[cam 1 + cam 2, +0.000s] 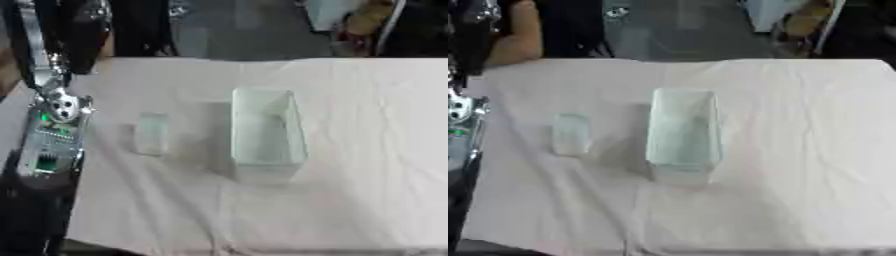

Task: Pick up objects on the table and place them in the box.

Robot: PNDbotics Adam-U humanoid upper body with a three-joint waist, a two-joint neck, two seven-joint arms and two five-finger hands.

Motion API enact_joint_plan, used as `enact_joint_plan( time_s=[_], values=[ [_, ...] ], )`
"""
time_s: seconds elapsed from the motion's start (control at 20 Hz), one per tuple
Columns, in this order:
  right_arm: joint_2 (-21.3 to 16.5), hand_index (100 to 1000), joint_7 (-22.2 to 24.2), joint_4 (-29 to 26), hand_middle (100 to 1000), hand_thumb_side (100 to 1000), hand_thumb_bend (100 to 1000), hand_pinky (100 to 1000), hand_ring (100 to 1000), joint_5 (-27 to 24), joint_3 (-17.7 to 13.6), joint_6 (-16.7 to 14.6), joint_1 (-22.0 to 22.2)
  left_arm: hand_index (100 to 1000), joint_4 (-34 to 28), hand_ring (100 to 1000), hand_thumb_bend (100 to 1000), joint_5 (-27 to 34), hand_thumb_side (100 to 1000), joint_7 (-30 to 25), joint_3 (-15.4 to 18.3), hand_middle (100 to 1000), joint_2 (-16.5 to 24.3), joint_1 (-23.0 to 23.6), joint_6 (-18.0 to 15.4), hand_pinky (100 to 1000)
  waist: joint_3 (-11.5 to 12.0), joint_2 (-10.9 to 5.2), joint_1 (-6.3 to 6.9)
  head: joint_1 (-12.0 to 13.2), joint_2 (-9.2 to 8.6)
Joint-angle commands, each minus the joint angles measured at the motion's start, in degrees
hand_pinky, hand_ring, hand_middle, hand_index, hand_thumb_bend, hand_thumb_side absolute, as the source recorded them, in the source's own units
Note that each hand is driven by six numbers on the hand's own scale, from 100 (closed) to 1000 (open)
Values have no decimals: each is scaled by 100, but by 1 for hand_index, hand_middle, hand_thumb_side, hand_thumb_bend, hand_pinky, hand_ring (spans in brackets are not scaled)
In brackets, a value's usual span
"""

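Two pale things lie on the worktop's creased cloth: a clear box at the middle, and a small clear oblong object just to its left, apart from it. Both have their long axes running near to far. Only the left arm shows along the left edge; I cannot tell how either hand is held.

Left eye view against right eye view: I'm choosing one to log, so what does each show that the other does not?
Only the left eye view shows the robot's left arm in full, with its silver joint and green-lit circuit board; its hand is out of sight. Only the right eye view shows a person's bare forearm at the table's far left edge. Both share the clear rectangular plastic box, the small pale translucent block lying apart to its left, and the wrinkled white tablecloth.
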Motion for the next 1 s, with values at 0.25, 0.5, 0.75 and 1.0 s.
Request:
enact_joint_plan(
  time_s=[0.25,0.5,0.75,1.0],
  values=[
    [-96,965,22,-88,979,680,100,835,966,-17,-24,10,-41,541,-366,288,544,-551,111,-236,54,342,104,-58,67,349,14,-65,3,38,-7],
    [-93,964,19,-88,979,679,100,835,966,-5,-36,23,-42,782,-474,684,651,-1006,358,-360,57,738,106,-38,304,619,-38,-74,3,29,-7],
    [-95,964,4,-88,978,679,100,835,966,14,-62,44,-30,942,-483,837,629,-580,522,-444,28,876,354,74,415,746,-84,-85,28,13,-7],
    [-162,964,3,-88,978,677,100,835,966,44,-69,66,12,1000,-572,858,721,-83,445,-18,146,889,917,283,1039,788,-54,-145,113,-48,-7]
  ],
)
